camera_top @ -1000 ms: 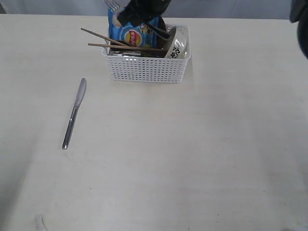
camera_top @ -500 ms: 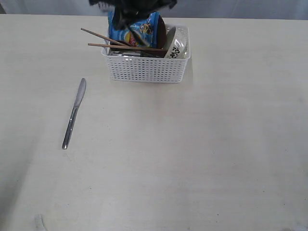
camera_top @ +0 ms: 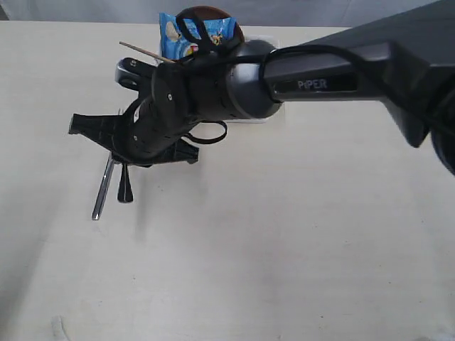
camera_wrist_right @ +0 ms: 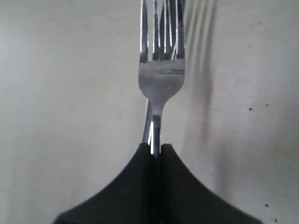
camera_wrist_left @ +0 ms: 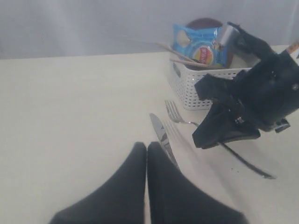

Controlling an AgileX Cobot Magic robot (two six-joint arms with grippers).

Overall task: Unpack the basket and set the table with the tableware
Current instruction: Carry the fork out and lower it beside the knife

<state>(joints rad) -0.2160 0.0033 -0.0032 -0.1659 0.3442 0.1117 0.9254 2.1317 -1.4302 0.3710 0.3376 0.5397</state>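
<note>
Right arm (camera_top: 370, 64): matte dark grey to black. It has a long boxy link with flat faces, then a rounded cylindrical joint housing (camera_top: 245, 78) with a lighter grey sheen. White "PiPER" lettering (camera_top: 322, 84) runs along the side of the link. A thin black cable (camera_top: 207, 136) loops out of the wrist section, and a second black loop (camera_top: 186, 28) sits above the joint. There is a small silvery-grey part (camera_top: 128, 68) on the wrist block.

Right claw (camera_top: 125, 193): black plastic with a flat wing-like body and narrow tapered tips. In the right wrist view (camera_wrist_right: 155, 148) the smooth bases flare wide.

Left claw (camera_wrist_left: 146, 145): two matte black fingers (camera_wrist_left: 131, 172) with a curved taper and broad bases.
</note>
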